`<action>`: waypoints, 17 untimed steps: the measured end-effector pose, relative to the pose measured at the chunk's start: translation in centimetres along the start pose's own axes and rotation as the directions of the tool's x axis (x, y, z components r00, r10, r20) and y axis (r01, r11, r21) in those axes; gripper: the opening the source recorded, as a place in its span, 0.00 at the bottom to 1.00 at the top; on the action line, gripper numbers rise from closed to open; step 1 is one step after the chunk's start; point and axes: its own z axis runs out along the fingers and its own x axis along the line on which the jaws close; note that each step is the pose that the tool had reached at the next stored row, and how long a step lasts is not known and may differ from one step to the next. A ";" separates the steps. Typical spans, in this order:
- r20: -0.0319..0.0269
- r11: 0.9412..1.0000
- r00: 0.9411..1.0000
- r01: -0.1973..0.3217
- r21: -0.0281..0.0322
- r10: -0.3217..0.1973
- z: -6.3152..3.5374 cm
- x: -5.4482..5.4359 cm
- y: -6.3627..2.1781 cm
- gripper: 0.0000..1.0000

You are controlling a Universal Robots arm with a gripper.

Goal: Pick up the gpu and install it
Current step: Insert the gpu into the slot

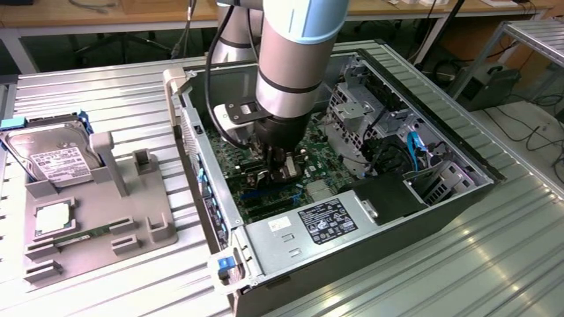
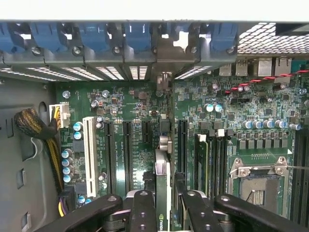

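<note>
Now the gripper (image 2: 161, 212) is clamped on the gpu (image 2: 161, 193), held edge-on above the motherboard (image 2: 135, 111). It sits inside the open computer case (image 1: 458, 198) on the bench (image 1: 105, 86).

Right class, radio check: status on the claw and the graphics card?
Claw shut on graphics card, edge-on. Card down inside the open computer case, over the motherboard slots. Nothing blocking.

Labels present, most unreadable

The silver hard drive's white label (image 1: 55, 165) and the grey power supply's black sticker (image 1: 326, 221) carry print too small to read.
</note>
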 end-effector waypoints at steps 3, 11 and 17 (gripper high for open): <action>0.000 1.000 1.000 0.000 0.000 0.000 0.12 0.0 0.09 0.26; 0.000 1.000 1.000 0.000 0.000 0.000 0.21 0.0 0.23 0.33; 0.000 1.000 1.000 0.000 0.000 0.000 -1.84 -0.1 0.14 0.33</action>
